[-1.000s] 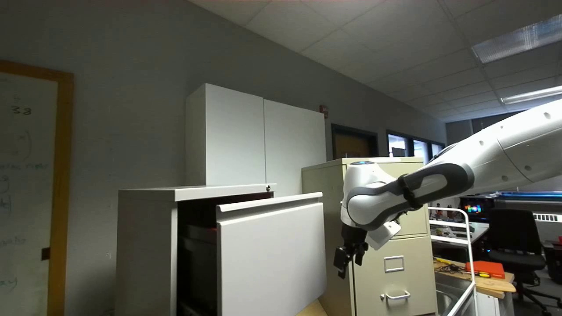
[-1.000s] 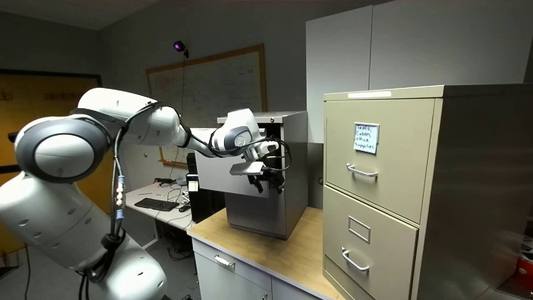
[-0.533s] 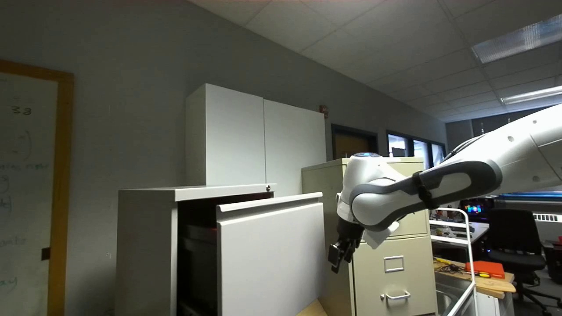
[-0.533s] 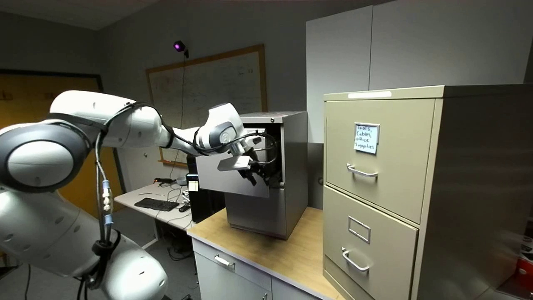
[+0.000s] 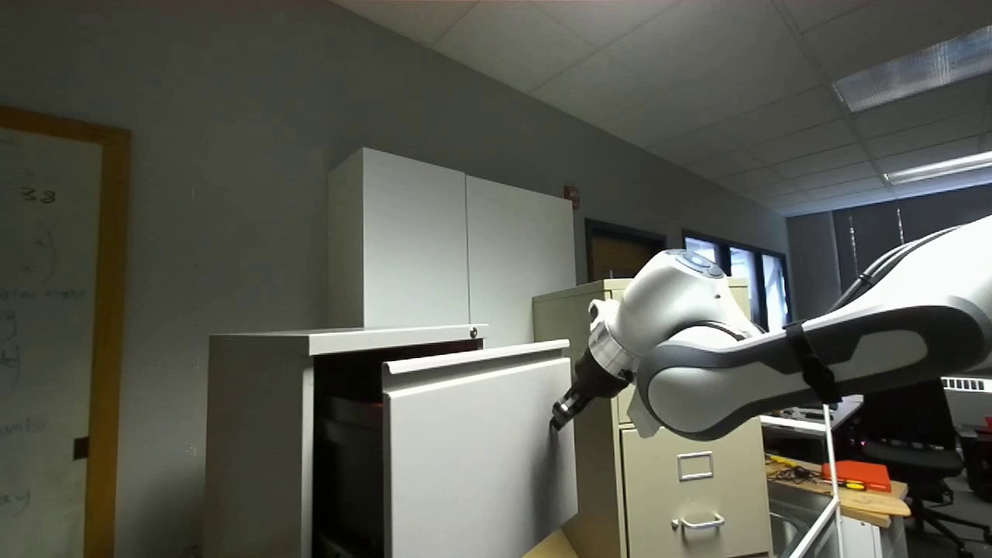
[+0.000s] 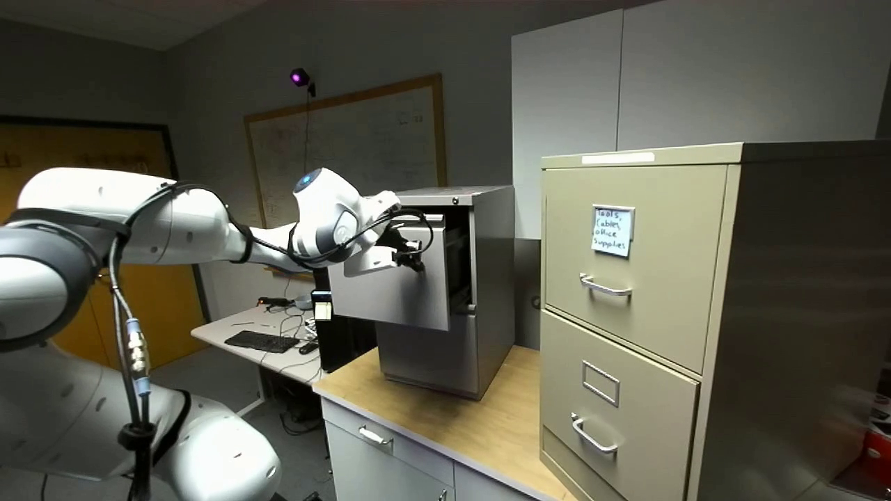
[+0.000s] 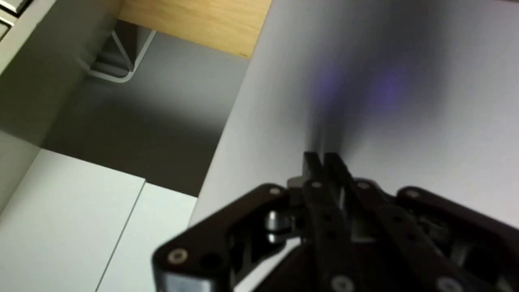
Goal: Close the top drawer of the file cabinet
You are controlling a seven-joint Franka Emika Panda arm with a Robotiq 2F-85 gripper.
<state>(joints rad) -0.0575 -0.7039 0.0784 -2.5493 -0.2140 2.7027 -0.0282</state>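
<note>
The pale grey file cabinet (image 5: 256,442) has its top drawer (image 5: 473,457) pulled out, with a dark interior behind the flat front. In an exterior view the same drawer front (image 6: 376,299) juts out above a lower drawer that is pushed in. My gripper (image 5: 555,422) points at the drawer front near its side edge. From the wrist, the gripper (image 7: 323,154) has its fingers almost together, a thin gap between them and nothing held. The tips meet their own dark shadow on the panel; whether they touch it I cannot tell.
A beige cabinet (image 6: 633,264) with handled drawers stands beside the file cabinet, separated by a gap. Both rest on a wooden counter (image 6: 445,417). A white two-door cabinet (image 5: 415,240) is on the wall behind. Cables (image 6: 424,243) loop around the wrist.
The arm has drawn back from beside the drawer, and the gripper has tilted up and swung round to face its front. The fingers have come together. The drawer has not moved.
</note>
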